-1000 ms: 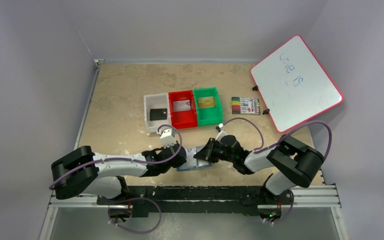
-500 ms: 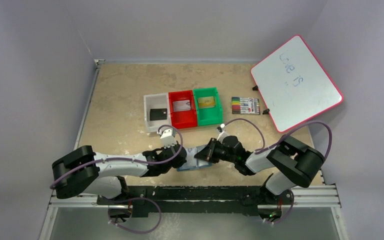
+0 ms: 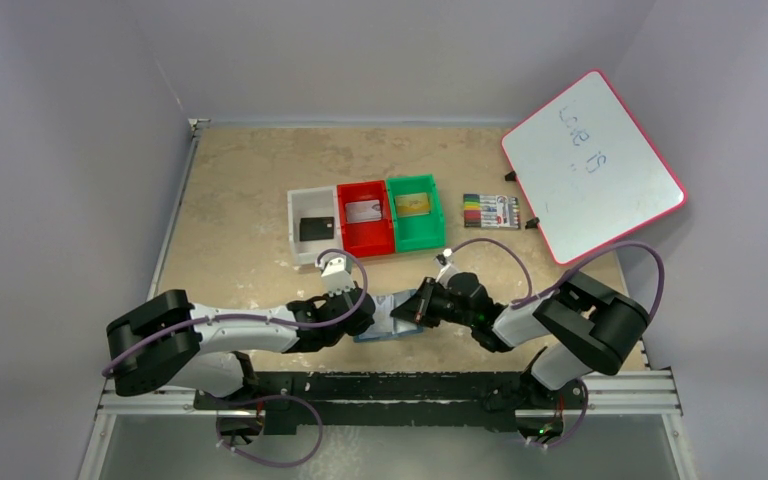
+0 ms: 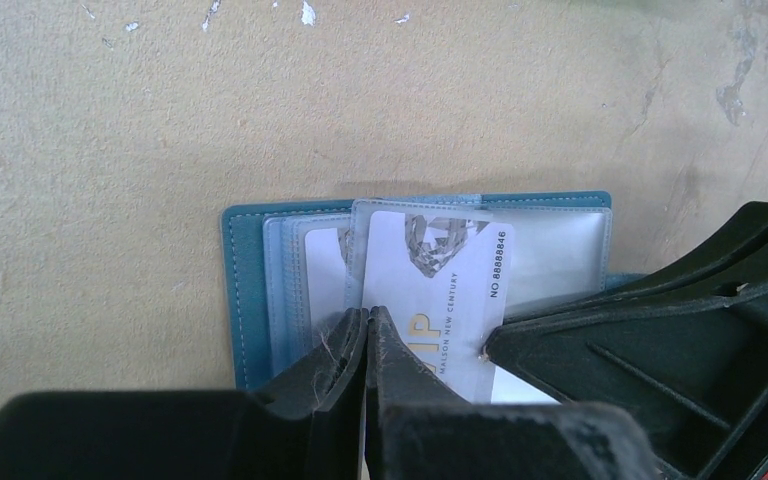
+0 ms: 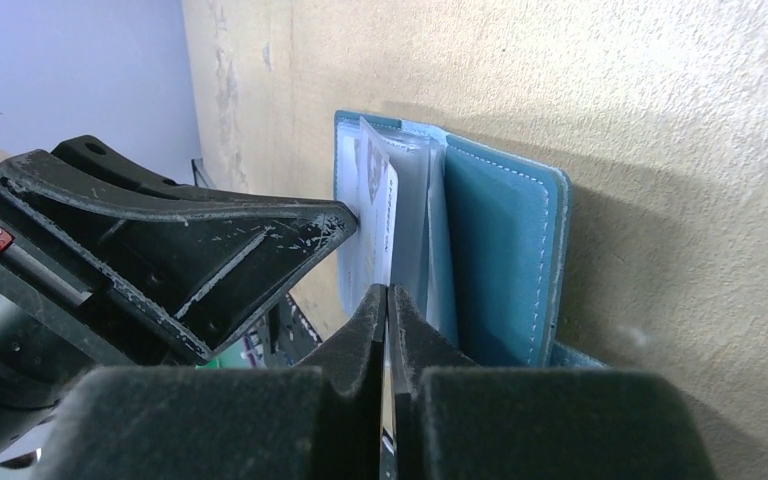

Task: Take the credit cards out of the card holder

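Credit cards (image 3: 315,229) lie in 3 bins (image 3: 365,248); 2 cards are left in the card holder (image 4: 245,290), open on the bench (image 3: 250,180), your left hand (image 4: 365,325) and right hand (image 5: 388,300) pinched shut on that leaf.

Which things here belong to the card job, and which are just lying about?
Job: card holder; VIP card and another card in its pockets; left claw; right claw; black card in white bin; grey card in red bin; gold card in green bin.
Lying about: marker pack; whiteboard.
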